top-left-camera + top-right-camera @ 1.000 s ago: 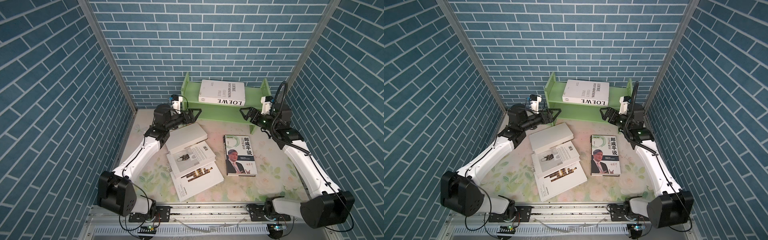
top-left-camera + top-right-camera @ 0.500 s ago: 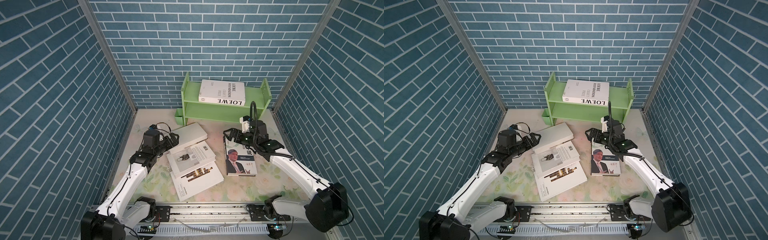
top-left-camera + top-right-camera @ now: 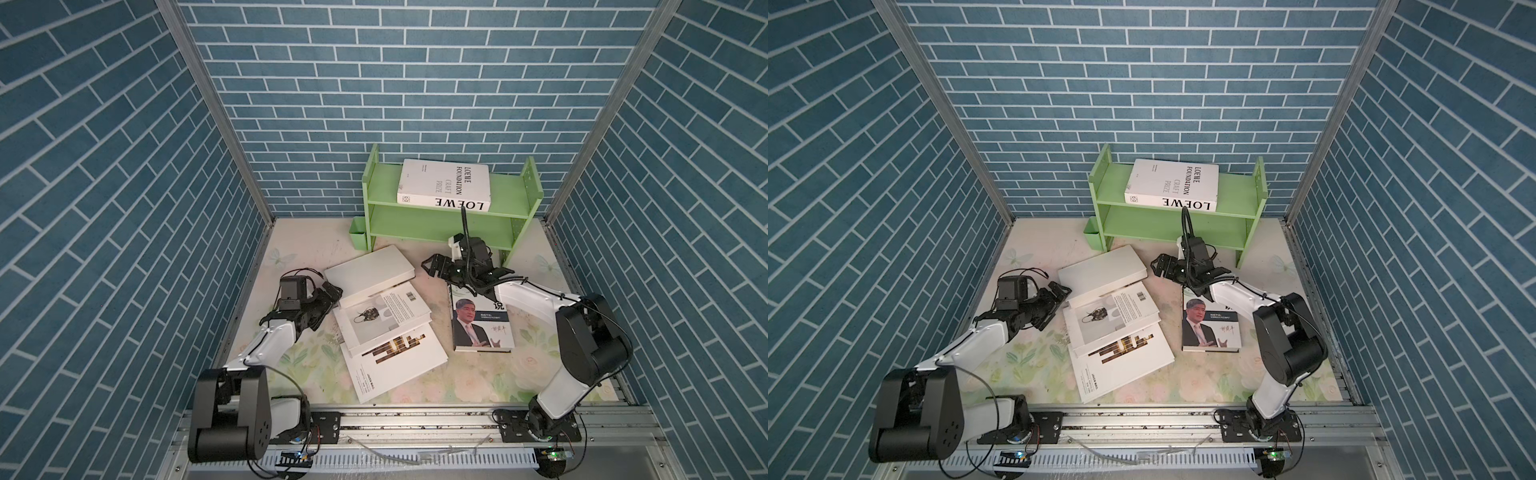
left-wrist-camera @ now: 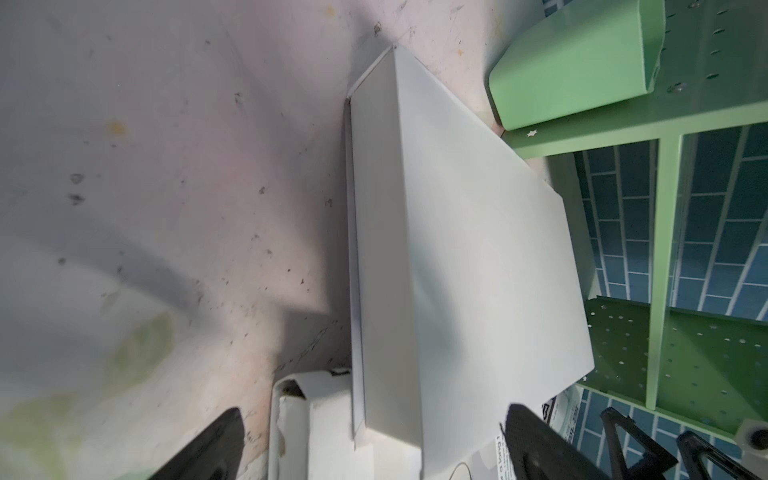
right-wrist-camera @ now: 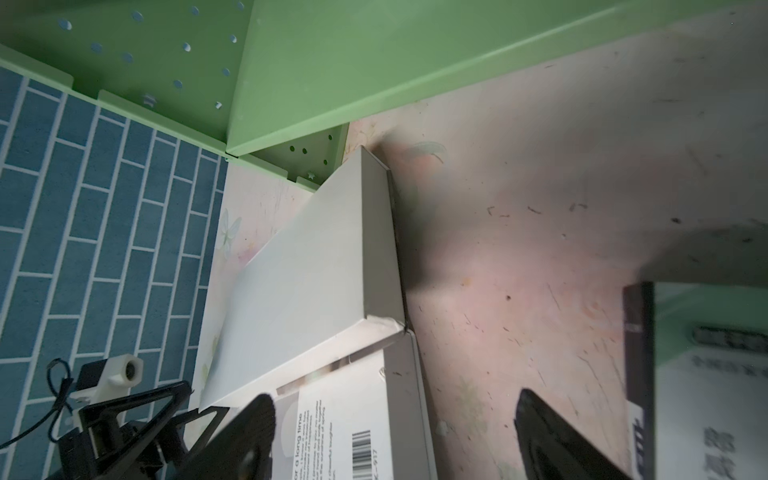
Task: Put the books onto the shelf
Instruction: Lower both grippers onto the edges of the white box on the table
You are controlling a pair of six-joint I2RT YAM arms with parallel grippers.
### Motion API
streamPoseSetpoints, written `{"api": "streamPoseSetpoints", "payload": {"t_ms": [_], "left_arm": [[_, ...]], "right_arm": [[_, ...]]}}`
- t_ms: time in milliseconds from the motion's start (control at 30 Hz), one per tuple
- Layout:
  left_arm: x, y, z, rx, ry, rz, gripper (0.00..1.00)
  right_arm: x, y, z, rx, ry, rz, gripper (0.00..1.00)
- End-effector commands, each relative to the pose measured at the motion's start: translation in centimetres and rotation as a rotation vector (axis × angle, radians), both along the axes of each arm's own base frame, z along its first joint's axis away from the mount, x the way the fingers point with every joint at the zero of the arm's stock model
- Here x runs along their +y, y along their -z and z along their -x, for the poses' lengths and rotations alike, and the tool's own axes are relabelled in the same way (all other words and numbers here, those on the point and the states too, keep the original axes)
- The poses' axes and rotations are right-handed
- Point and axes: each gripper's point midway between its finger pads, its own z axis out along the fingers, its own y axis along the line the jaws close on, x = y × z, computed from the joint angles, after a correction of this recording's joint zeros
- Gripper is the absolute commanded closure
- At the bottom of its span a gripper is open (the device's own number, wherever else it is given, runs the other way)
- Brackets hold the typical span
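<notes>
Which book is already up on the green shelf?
The white LOEWE book, lying flat on the shelf's top tier. The other four books lie down on the table.

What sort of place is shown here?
Probably a staged robot test booth, not a real room: blue brick-pattern panels close in three sides, the left arm and right arm are mounted on a metal rail, and a floral tabletop carries a green shelf.

Right gripper (image 5: 395, 399) has its black fingers (image 5: 245, 440) spread wide over the scuffed table (image 5: 540, 216). A plain white book (image 5: 307, 282) overlaps a barcoded book (image 5: 374, 419), with its far corner near the green shelf (image 5: 332, 62). A dark-edged book (image 5: 706, 374) sits beside one finger.
</notes>
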Motion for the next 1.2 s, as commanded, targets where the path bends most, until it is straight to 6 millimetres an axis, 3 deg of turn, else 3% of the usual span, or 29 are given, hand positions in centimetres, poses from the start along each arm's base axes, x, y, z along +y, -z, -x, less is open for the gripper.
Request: {"api": "streamPoseSetpoints", "payload": {"t_ms": [0,367,700,967,1167], "left_arm": [[-0.7,-0.4,-1.6,-0.054,0.01,0.083,0.0],[-0.5,1.7,-3.2,-0.033,-0.008,0.116,0.0],[0.2,3.4,-3.8,-0.028,0.021,0.057,0.02],[0.1,3.0,-4.2,-0.04,0.064,0.024,0.02],[-0.3,3.1,-5.8,-0.067,0.085,0.061,0.04]], "right_arm": [[1.8,-1.2,-1.4,-0.026,0.001,-0.073,0.09],[3.1,2.4,-3.2,0.022,0.031,-0.051,0.11],[4.8,3.5,-3.9,0.029,0.0,-0.071,0.14],[5.0,4.4,-4.1,0.052,-0.004,-0.052,0.17],[5.4,4.8,-3.9,0.068,-0.012,-0.045,0.18]]}}
